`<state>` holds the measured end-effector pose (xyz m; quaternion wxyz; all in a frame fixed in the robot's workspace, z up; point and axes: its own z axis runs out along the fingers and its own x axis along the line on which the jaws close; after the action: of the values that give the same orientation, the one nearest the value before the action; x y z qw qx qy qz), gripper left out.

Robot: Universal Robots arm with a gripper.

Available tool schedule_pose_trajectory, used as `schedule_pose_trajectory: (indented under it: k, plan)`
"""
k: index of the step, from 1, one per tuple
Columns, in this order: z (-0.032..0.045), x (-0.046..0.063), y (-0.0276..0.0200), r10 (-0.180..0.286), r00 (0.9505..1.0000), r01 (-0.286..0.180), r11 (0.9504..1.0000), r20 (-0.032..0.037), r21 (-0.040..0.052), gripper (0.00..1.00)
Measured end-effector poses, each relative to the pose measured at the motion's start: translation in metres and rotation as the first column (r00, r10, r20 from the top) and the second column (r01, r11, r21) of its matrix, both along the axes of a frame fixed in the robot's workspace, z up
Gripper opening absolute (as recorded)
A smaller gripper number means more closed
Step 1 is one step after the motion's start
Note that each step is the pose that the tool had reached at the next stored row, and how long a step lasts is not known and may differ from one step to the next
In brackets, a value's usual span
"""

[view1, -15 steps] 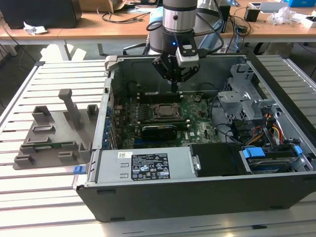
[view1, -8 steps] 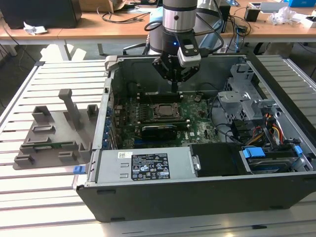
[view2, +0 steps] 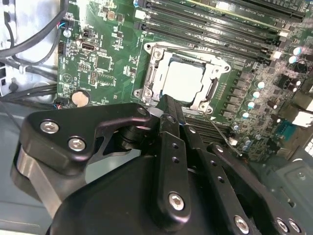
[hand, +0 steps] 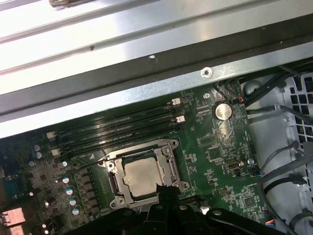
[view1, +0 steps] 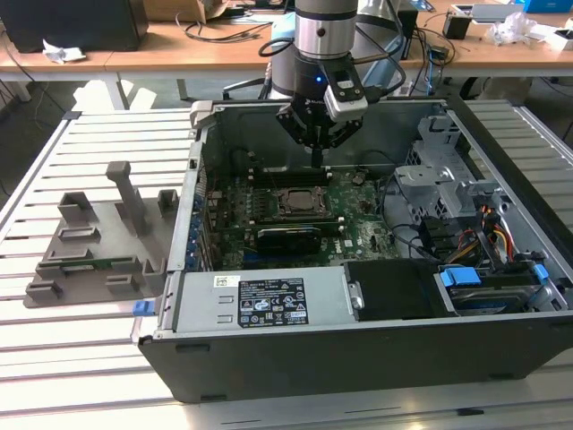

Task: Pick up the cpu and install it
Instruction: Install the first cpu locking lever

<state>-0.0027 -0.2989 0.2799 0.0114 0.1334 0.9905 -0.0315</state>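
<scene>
Already the cpu sits in the socket.

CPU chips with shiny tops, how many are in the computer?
1. The cpu sits in the socket on the motherboard, near the tool's tip. The tool may hide others.

No readable print (case label illegible)
</scene>
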Motion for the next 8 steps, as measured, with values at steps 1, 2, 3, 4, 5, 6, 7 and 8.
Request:
schedule_pose_trajectory:
  k: [1, 2, 3, 4, 5, 6, 7, 8]
  plan:
    - [0.0000, 0.0000, 0.0000, 0.007, 1.0000, -0.007, 1.0000, -0.0001, 0.0000, 0.11]
    - [0.0000, 0.0000, 0.0000, 0.017, 0.9999, -0.017, 0.9999, 0.0000, 0.0000, 0.11]
    - [0.0000, 0.0000, 0.0000, 0.022, 0.9998, -0.022, 0.9998, -0.0001, 0.0000, 0.11]
    - [0.0000, 0.0000, 0.0000, 0.027, 0.9996, -0.027, 0.9996, 0.0000, 0.0000, 0.11]
    - [0.0000, 0.0000, 0.0000, 0.041, 0.9992, -0.041, 0.9992, 0.0000, -0.0001, 0.11]
    - [0.0000, 0.0000, 0.0000, 0.054, 0.9985, -0.054, 0.9985, 0.0000, 0.0000, 0.11]
    - [0.0000, 0.0000, 0.0000, 0.064, 0.9979, -0.064, 0.9979, -0.0001, -0.0001, 0.11]
    - [0.0000, 0.0000, 0.0000, 0.078, 0.9970, -0.078, 0.9970, 0.0000, 0.0000, 0.11]
